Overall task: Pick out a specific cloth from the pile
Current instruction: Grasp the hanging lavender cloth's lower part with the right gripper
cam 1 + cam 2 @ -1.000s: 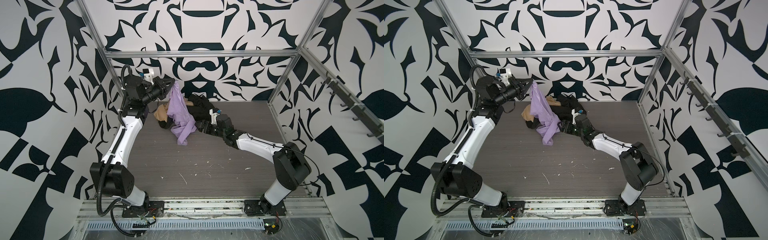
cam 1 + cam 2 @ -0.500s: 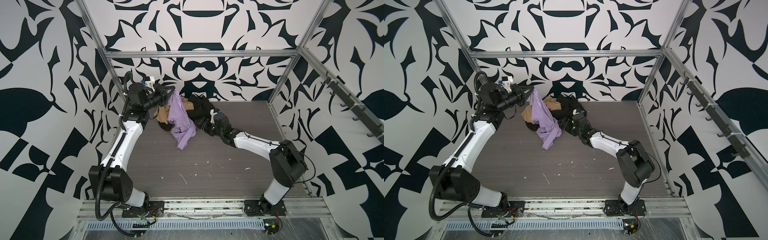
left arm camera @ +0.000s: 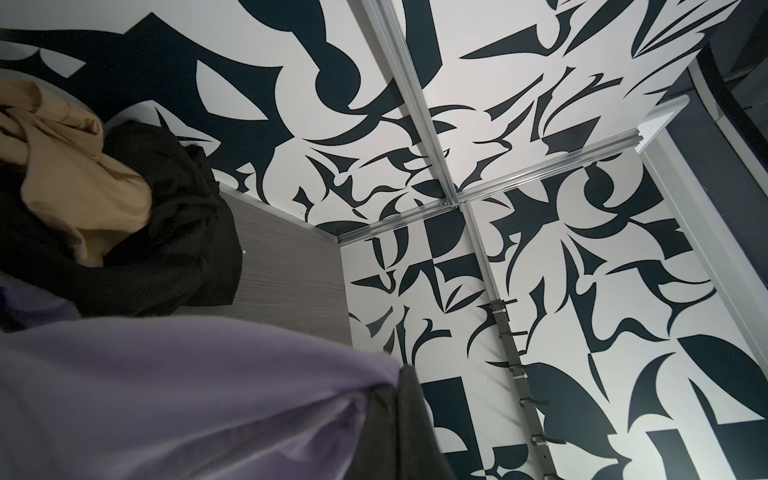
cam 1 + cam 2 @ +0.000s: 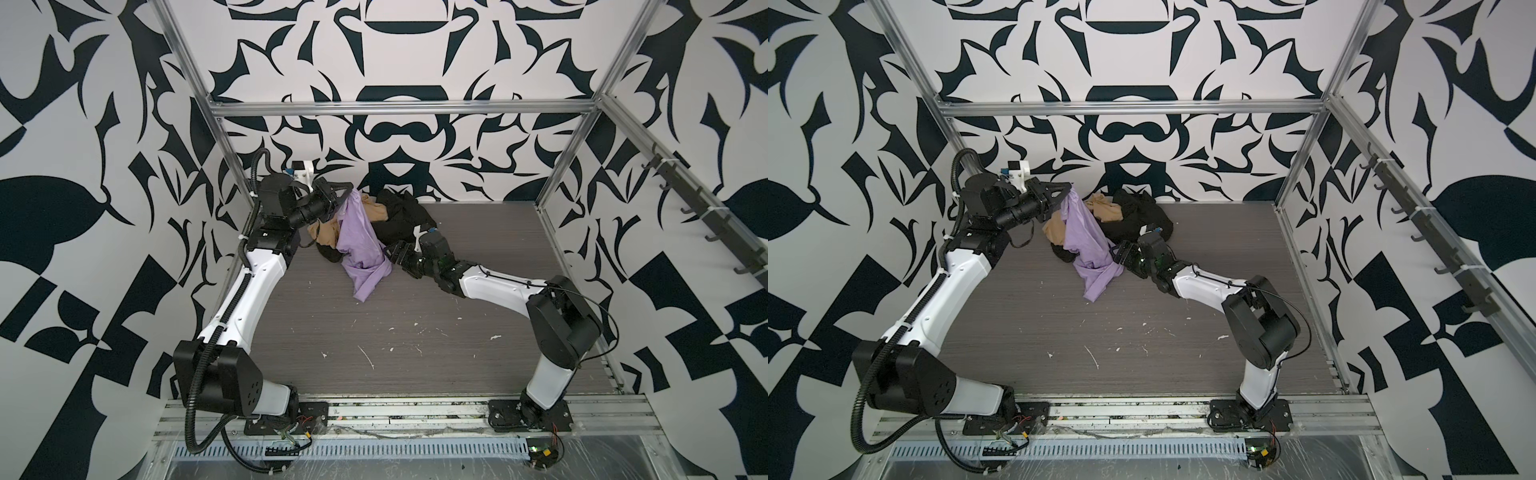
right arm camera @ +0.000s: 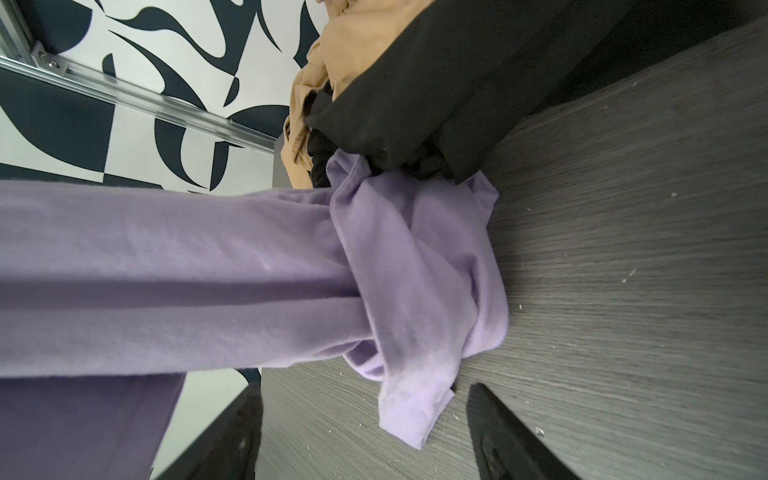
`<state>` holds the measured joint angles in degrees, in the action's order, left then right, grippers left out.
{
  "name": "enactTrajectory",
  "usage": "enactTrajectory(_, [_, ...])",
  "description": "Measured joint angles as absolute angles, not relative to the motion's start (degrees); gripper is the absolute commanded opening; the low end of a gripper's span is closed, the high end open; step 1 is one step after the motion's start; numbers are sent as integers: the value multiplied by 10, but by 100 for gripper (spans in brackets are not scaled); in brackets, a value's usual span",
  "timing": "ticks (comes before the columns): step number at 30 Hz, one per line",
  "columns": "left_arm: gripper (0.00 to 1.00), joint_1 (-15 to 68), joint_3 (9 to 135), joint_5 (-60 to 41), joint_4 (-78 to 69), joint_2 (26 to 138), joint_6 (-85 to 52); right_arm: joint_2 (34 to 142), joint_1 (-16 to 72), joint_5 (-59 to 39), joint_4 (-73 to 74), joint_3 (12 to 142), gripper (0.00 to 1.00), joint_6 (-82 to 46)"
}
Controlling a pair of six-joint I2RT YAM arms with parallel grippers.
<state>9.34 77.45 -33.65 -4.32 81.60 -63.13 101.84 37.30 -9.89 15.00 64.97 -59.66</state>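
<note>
- Left fingers (image 4: 1054, 192) are clamping fully shut on the top end of the cloth (image 4: 1086, 232). As far as the top views are showing, nothing else is in the pinch.
- Right fingers (image 5: 505, 432) are standing wide apart, holding nothing. They're hovering low over the bench (image 4: 374, 332) w/ the cloth's loose end lying just ahead of them.
- Cloth is hanging from the left pinch & draping down across the pile (image 4: 386, 216), which is sitting at the bench's far edge, nearer the far-left corner. The cloth's lower end is resting on the bench on the pile's near side.
- Step in hand, prob.: peeling the cloth clear of the pile. In the right wrist view one fold is looking tucked under the black garment (image 5: 436, 83), so a fast yank is risking dragging that & the tan garment (image 4: 328, 235) along.
- Doing it well:
  - No loosening of the left pinch; lifting slowly, up & away from the far edge.
  - Right fingers are sitting well placed for pinning the black garment or taking the loose end, w/o nipping black fabric.
</note>
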Motion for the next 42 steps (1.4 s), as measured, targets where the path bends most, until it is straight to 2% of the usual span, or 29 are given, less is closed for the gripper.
enactTrajectory(15, [0, 93, 754, -336, -51, 786, -580, 1018, 378, -102, 154, 652, 79, -589])
enactTrajectory(24, [0, 94, 747, -331, -50, 780, -571, 1020, 397, -67, 139, 658, 79, -523])
enactTrajectory(31, [0, 99, 747, -322, -48, 776, -571, 1079, 405, -47, 140, 698, 79, -493])
enactTrajectory(36, [0, 103, 745, -314, -43, 767, -571, 1125, 405, -36, 133, 721, 76, -480])
enactTrajectory(42, [0, 104, 744, -308, -37, 755, -567, 1146, 405, -25, 118, 742, 66, -456])
